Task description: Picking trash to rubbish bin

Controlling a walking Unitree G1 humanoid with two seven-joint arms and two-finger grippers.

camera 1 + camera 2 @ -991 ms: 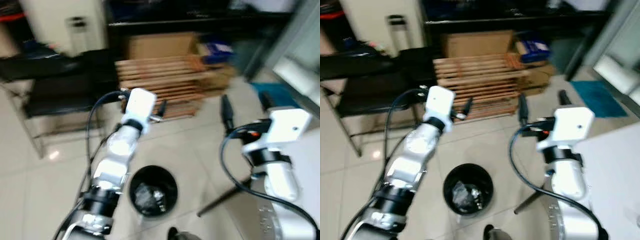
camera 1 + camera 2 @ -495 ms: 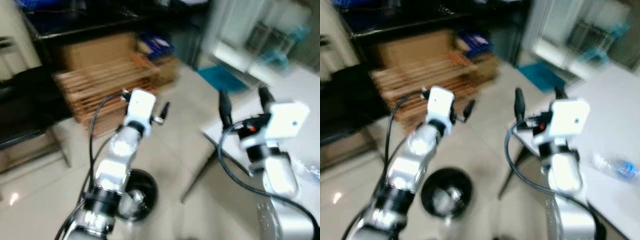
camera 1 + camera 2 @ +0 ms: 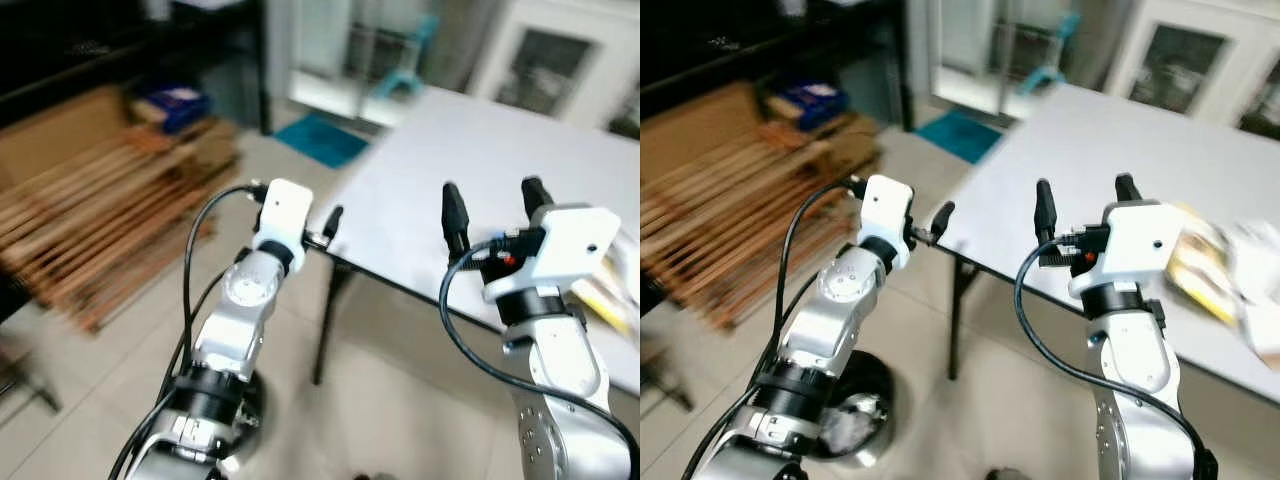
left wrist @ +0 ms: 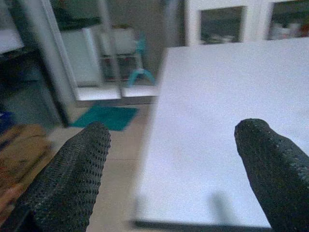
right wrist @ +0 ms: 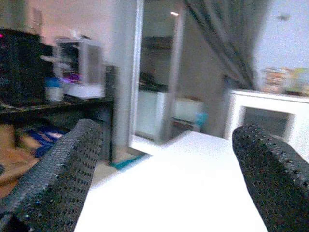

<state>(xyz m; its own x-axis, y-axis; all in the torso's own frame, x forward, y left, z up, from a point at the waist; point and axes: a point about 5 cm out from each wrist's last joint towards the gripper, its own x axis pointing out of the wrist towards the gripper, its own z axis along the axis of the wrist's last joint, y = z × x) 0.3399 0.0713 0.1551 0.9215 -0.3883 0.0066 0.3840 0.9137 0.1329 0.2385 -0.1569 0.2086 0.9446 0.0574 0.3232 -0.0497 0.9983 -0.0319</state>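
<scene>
A black rubbish bin (image 3: 862, 415) with crumpled trash inside stands on the floor at the lower left, partly behind my left arm. A blurred yellow wrapper (image 3: 1200, 268) lies on the white table (image 3: 1110, 140) to the right of my right wrist. My left gripper (image 3: 932, 226) hovers at the table's near corner. In the left wrist view its fingers (image 4: 72, 179) are spread wide with nothing between them. My right gripper (image 3: 1085, 198) is raised over the table's front edge, open and empty, its fingers (image 5: 58, 179) far apart.
A pile of wooden slats (image 3: 730, 230) and cardboard boxes lie on the floor at the left. A teal mat (image 3: 962, 136) lies beyond the table corner. The table's black leg (image 3: 955, 320) stands just right of the bin. White cabinets (image 3: 1185, 60) line the back.
The whole view has swung to the right: the bin slid from the middle to the lower left and the white table came into view. Both grippers stay open and raised.
</scene>
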